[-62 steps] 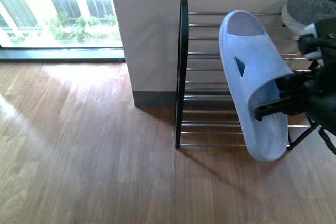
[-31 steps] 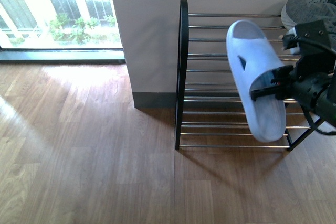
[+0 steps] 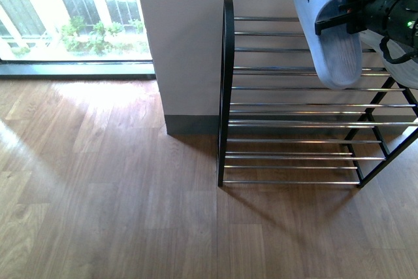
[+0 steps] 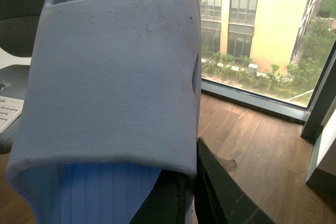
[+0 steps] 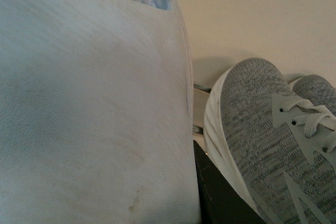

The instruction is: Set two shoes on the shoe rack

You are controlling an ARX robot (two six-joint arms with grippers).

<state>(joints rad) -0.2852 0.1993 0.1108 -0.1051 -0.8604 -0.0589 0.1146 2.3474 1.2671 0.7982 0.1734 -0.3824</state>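
In the front view a pale blue slide [image 3: 328,38] hangs strap-out above the top bars of the shoe rack [image 3: 226,96], with my right gripper [image 3: 341,16] shut on its strap. The right wrist view is mostly filled by that slide's strap [image 5: 89,119], pinched at my right gripper [image 5: 195,182]. Close beside it stand two grey knit sneakers [image 5: 262,140] against the wall. In the left wrist view my left gripper [image 4: 182,195] is shut on the strap edge of another pale blue slide [image 4: 115,87], held above the wooden floor. The left arm does not show in the front view.
The rack stands against a pale wall whose corner [image 3: 163,50] juts out left of it. A floor-length window [image 3: 72,17] lies further left, with wooden floor [image 3: 117,194] in front. A white keyboard [image 4: 8,111] shows at the edge of the left wrist view.
My right gripper has lifted the slide from in front of the rack's middle and lower tiers up to the top of the rack. The grey sneakers are now mostly hidden behind my right gripper in the front view.
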